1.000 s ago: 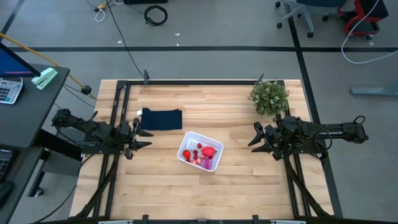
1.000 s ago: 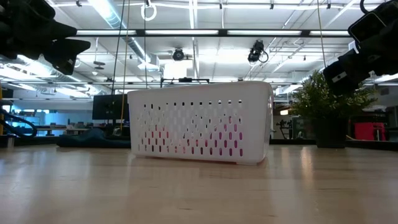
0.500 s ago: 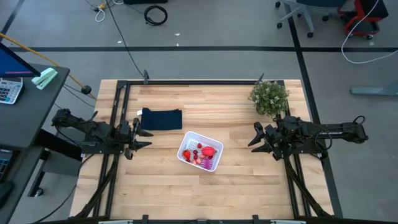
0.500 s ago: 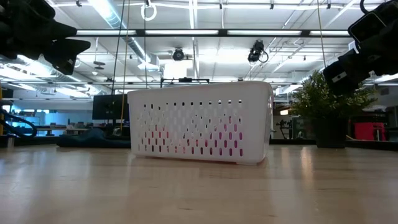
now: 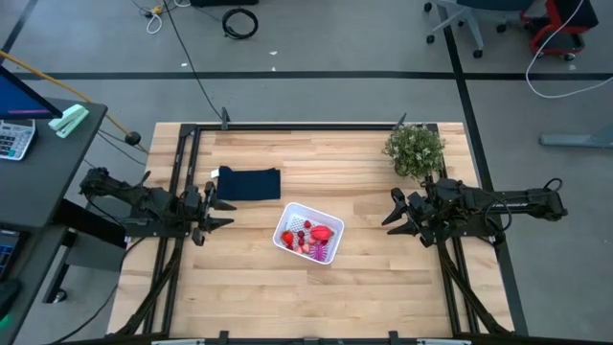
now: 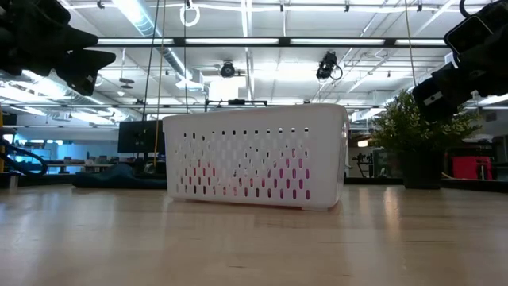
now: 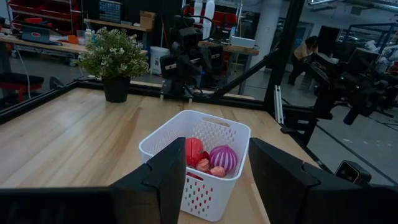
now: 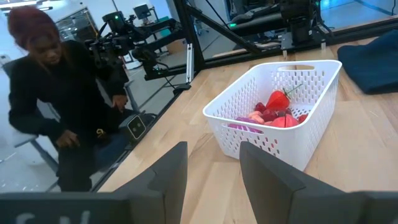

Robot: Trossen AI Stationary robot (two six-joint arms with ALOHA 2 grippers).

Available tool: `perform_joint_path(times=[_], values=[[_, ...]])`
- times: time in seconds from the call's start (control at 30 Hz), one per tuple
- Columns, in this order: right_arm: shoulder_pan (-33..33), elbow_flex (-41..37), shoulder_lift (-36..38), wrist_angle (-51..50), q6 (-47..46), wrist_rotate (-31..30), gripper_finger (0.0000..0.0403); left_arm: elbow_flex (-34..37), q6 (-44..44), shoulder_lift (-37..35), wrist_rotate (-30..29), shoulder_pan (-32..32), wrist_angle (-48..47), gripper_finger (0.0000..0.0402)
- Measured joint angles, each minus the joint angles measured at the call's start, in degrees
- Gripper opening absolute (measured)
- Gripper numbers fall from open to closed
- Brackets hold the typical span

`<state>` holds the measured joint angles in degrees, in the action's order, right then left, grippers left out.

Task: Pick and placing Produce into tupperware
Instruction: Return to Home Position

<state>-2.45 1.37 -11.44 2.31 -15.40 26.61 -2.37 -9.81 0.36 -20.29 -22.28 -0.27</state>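
Showing bare pale wooden table (image 5: 383,287) across the lower part of the high view. Finding the white perforated plastic tupperware (image 5: 283,220) standing just below centre, containing the red and pinkish toy produce (image 5: 321,232) and a purple ribbed ball (image 7: 222,157). Seeing the left gripper (image 5: 222,213) at middle left and the right gripper (image 5: 391,211) at middle right, both well apart from the tupperware, fingers partly open, gripping nothing. Noting a dark navy folded cloth (image 5: 249,183) upper left of centre and a green leafy potted plant (image 5: 415,149) at upper right.

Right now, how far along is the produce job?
Done: the produce lies in the tupperware; none shows loose on the table. In hand: nothing; the left arm and right arm sit at the table's sides, jaws open. Left: nothing to pick that I can see.
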Motion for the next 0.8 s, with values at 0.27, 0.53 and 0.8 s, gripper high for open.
perform_joint_path(times=[0.27, 0.53, 0.8], values=[[-0.01, 0.0, 0.02, 0.01, 0.0, 0.0, 0.0155, 0.0, 0.01, 0.0, 0.01, 0.0, 0.0, 0.0177], [0.0, 0.0, 0.0, 0.0, -0.02, 0.0, 0.0155, 0.0, 0.0, 0.0, 0.01, 0.0, 0.0, 0.0183], [0.02, 0.0, 0.02, 0.0, -0.02, 0.0, 0.0155, 0.0, 0.01, -0.01, 0.0, -0.01, 0.0, 0.0177]])
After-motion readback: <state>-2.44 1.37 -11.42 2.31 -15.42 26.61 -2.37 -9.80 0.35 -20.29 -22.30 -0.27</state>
